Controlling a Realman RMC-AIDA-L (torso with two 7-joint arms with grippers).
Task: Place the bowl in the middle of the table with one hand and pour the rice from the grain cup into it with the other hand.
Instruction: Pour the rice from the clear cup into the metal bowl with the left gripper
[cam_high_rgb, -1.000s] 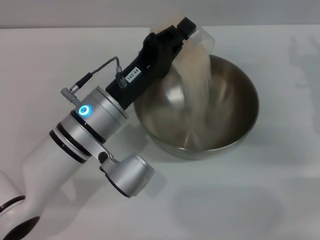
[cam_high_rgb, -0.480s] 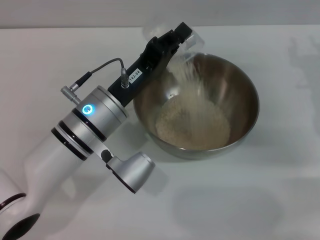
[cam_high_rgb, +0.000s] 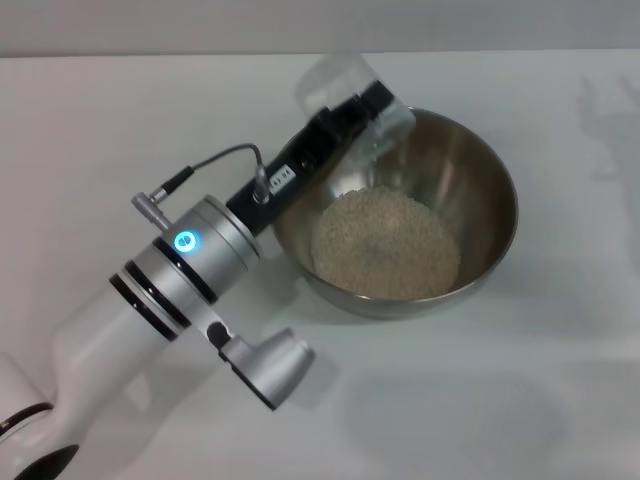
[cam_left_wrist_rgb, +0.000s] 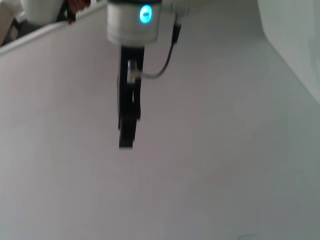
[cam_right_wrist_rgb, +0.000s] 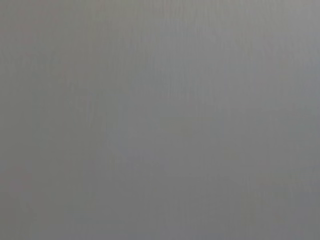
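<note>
The steel bowl (cam_high_rgb: 497, 180) stands on the white table (cam_high_rgb: 90, 120), right of centre in the head view. A mound of pale rice (cam_high_rgb: 385, 243) lies in its bottom. My left gripper (cam_high_rgb: 362, 104) is shut on the transparent grain cup (cam_high_rgb: 340, 82) and holds it tipped over the bowl's far left rim. The cup looks empty and no grains are falling. My right arm is out of the head view. A black gripper (cam_left_wrist_rgb: 126, 142) on an arm with a blue light shows far off in the left wrist view, over bare white surface.
My left arm (cam_high_rgb: 180, 270) reaches across the table from the near left to the bowl. The right wrist view is plain grey and shows nothing.
The stream of rice from the cup has ended and the grains have settled into a mound in the bowl. The cup has emptied and my left wrist has turned further.
</note>
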